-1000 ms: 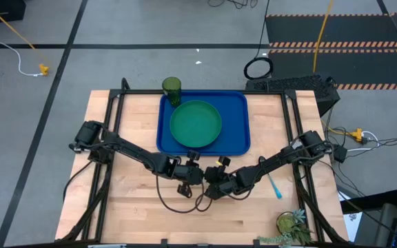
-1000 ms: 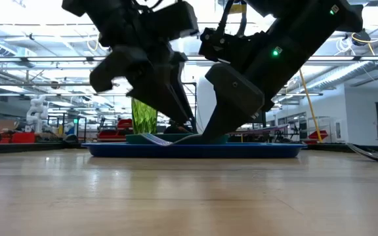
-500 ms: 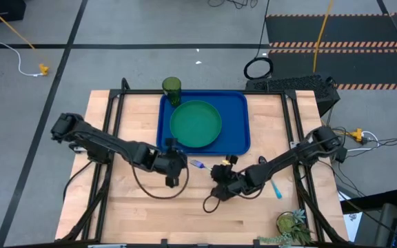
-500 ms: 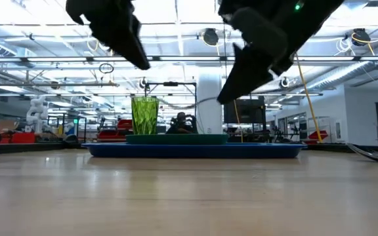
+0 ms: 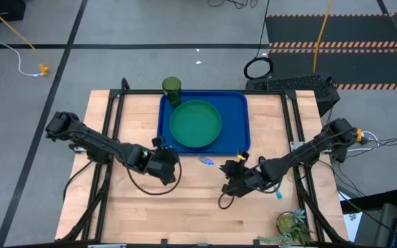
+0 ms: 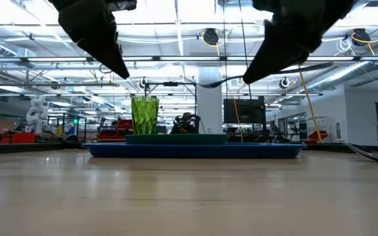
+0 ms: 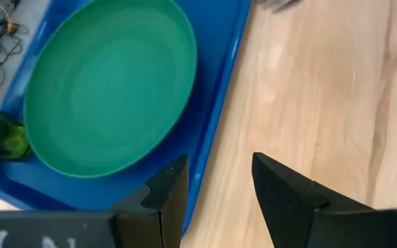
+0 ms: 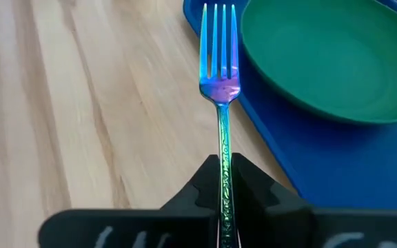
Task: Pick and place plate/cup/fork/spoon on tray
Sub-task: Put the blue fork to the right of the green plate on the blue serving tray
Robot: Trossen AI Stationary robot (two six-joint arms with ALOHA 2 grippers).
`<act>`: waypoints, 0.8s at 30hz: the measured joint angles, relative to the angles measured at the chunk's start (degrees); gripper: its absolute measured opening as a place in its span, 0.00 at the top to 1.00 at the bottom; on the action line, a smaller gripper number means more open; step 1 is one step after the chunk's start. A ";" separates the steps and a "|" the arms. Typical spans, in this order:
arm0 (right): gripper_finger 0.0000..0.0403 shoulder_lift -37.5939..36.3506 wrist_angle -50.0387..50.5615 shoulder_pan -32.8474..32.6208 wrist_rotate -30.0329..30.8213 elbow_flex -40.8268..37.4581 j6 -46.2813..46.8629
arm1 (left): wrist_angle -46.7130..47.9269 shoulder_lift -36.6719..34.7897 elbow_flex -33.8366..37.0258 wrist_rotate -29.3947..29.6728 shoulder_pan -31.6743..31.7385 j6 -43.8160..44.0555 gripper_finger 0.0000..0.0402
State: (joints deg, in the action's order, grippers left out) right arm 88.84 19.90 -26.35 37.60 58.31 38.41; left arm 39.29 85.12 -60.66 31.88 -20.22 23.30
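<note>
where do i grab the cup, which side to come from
Take the cup across its round wall, about mid-height, one finger on each side. It stands upright at the far left corner of the tray, with the plate close beside it, so coming from the table's left edge looks safest. The left gripper is open and free.

Right claw (image 5: 234,165) clamped and raised; left claw (image 5: 158,146) parted, hovering.

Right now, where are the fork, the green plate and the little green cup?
fork (image 8: 219,86): right wrist view, neck below the tines.
plate (image 5: 196,124): high view, its centre.
cup (image 6: 144,116): low view, its side wall.
</note>
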 joint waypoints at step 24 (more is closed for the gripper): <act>0.99 -10.32 -11.05 6.72 10.55 -10.76 -1.52 | -4.94 0.09 2.49 4.83 -7.06 5.77 0.59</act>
State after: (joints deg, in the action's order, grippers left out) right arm 78.52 8.85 -19.62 48.15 47.55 36.89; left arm 34.34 85.21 -58.17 36.71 -27.29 29.07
